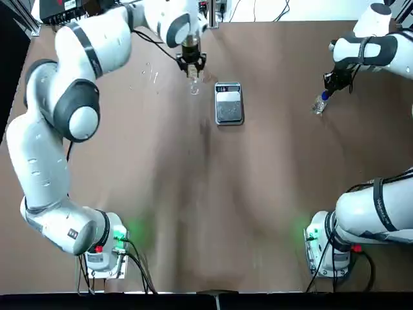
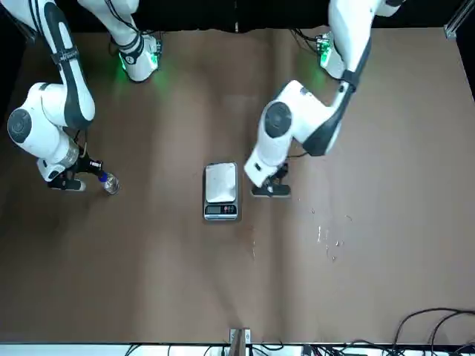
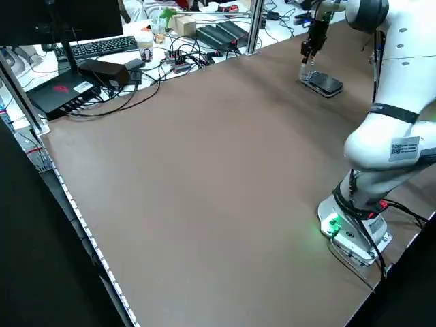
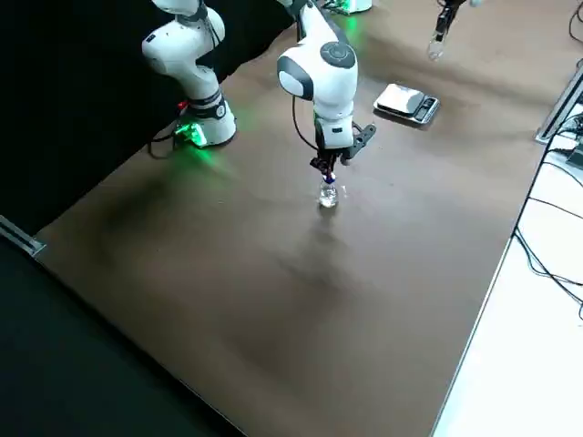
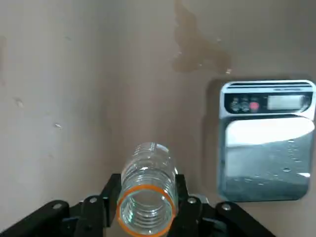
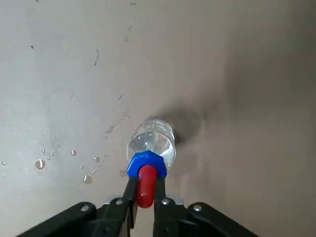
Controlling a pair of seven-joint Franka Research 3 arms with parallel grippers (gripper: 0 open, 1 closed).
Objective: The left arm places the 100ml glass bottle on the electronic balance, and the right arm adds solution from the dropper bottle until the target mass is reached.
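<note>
The 100ml glass bottle (image 5: 148, 175) is located just beside the electronic balance (image 1: 229, 103), on the left arm's side and off the plate. It is pinched between the two fingers of the left gripper (image 5: 148, 188), with an orange ring at its mouth; whether its base touches the table (image 1: 174, 200) cannot be determined. The balance is set on the table, its display end (image 5: 269, 102) facing away from the arms' bases; no reading can be made out. Droplets (image 5: 286, 170) are noted on the steel plate, and a wet patch (image 5: 195, 44) is seen on the table near the display end. Well apart, on the balance's other side, the dropper bottle (image 6: 154, 139) is held by the right gripper (image 6: 146, 185), its fingers closed about the red dropper tip (image 6: 146, 190) above the blue cap (image 6: 147, 163). Further droplets (image 6: 88, 179) are observed on the table near that bottle. Beyond the table, a monitor (image 3: 61, 27) and a keyboard (image 3: 105, 46) are recorded.
</note>
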